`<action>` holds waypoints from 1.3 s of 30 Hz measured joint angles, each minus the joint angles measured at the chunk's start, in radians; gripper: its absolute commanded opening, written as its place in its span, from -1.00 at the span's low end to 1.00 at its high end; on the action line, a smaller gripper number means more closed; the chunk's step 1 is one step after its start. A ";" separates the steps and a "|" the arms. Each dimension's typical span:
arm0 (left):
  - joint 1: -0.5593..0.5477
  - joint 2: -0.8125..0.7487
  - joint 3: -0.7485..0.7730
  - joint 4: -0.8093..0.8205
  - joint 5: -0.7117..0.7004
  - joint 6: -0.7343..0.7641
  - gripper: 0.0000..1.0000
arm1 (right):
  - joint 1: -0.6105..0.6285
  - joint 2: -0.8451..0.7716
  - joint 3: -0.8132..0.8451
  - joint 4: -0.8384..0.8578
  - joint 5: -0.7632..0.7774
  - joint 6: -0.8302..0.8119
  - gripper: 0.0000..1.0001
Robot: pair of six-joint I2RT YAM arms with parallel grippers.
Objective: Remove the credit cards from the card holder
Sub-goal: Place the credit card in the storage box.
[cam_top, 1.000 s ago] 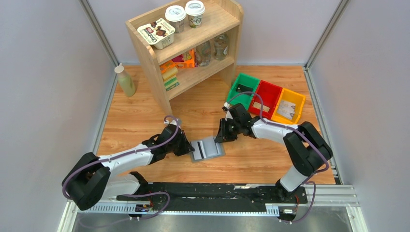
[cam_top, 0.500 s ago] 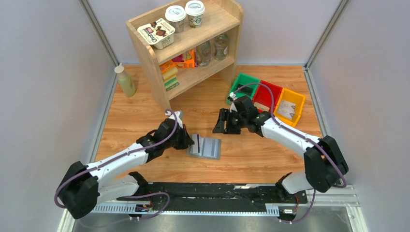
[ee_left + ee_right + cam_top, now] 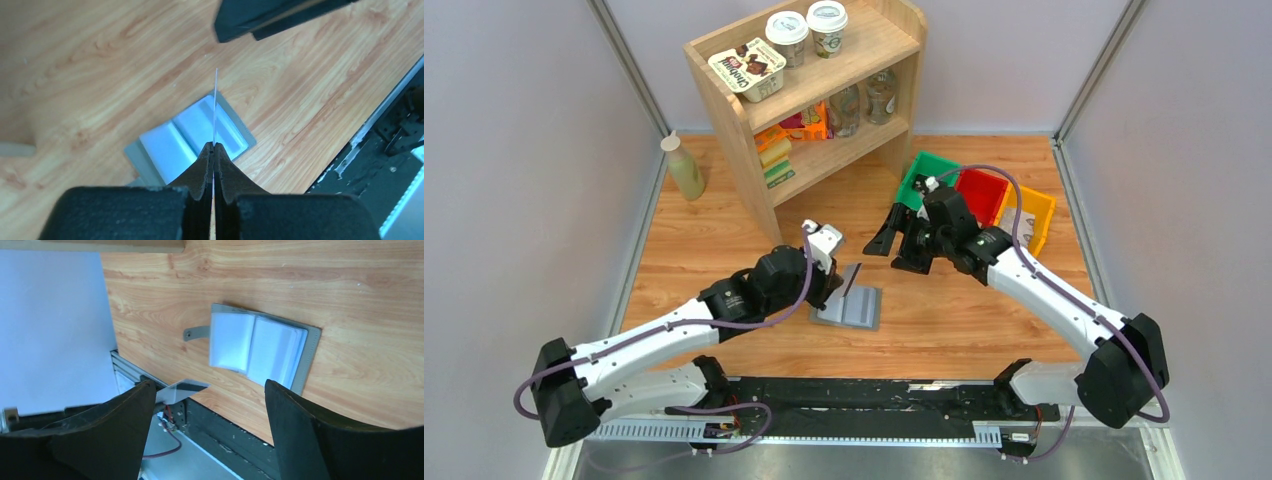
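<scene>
Left tool [image 3: 213, 148] is clamped on a card [image 3: 215, 105] held edge-on over the open holder [image 3: 852, 307] on the table [image 3: 724, 235]. Right tool [image 3: 207, 386] gapes empty beyond the holder.

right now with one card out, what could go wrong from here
1. The left claw pinches the card near one end only, so the card could twist or slip out on the way to being set down.
2. The holder lies open and unheld, with the right claw open and off it. Pulling the next card may drag the holder along.
</scene>
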 measured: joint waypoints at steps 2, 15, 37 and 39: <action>-0.045 0.000 0.017 -0.001 -0.039 0.068 -0.99 | 0.000 -0.007 0.004 -0.001 -0.005 0.039 0.58; -0.210 0.114 0.073 0.020 -0.291 0.432 -0.99 | 0.002 -0.017 0.001 0.013 -0.067 0.212 0.31; -0.283 0.227 0.117 0.118 -0.378 0.624 -0.50 | 0.002 0.010 -0.031 0.083 -0.084 0.277 -1.00; -0.284 0.230 0.117 0.121 -0.402 0.605 -0.35 | -0.003 0.010 -0.031 0.085 -0.080 0.271 -1.00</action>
